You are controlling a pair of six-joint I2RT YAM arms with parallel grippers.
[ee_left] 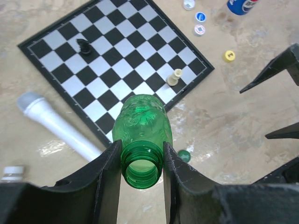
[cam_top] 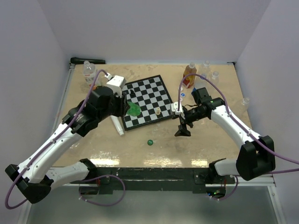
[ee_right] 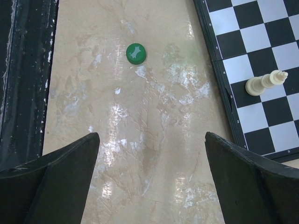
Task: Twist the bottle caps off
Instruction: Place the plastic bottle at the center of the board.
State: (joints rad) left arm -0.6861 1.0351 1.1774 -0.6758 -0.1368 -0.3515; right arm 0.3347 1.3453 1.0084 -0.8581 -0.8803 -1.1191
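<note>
- The left claw (ee_left: 141, 161), low centre of the left wrist view, is closed narrow on the open neck of the green bottle (ee_left: 142, 126). The bottle's body reaches out over the edge of the chessboard (ee_left: 117, 60).
- We judge this hold fragile. The neck is a thin, slick, threaded ring, and the translucent embossed body hangs off it, so the bottle could pivot or slip out.
- The white tube (ee_left: 56, 123), at the left of that view, is a smooth matte cylinder. It could roll if the bottle were set down against it.
- The green cap (cam_top: 150, 142), lower centre of the top view, lies loose on the glossy table (cam_top: 210, 144). It is a small flat disc, and we think a passing finger could easily knock it away.
- The right claw (ee_right: 149, 163) is spread wide and empty above bare tabletop.
- At the upper right of the top view the orange-labelled bottle (cam_top: 189, 74) and the clear bottles (cam_top: 214, 75) stand close together. They are tall and light, so a reach for one could topple its neighbours.
</note>
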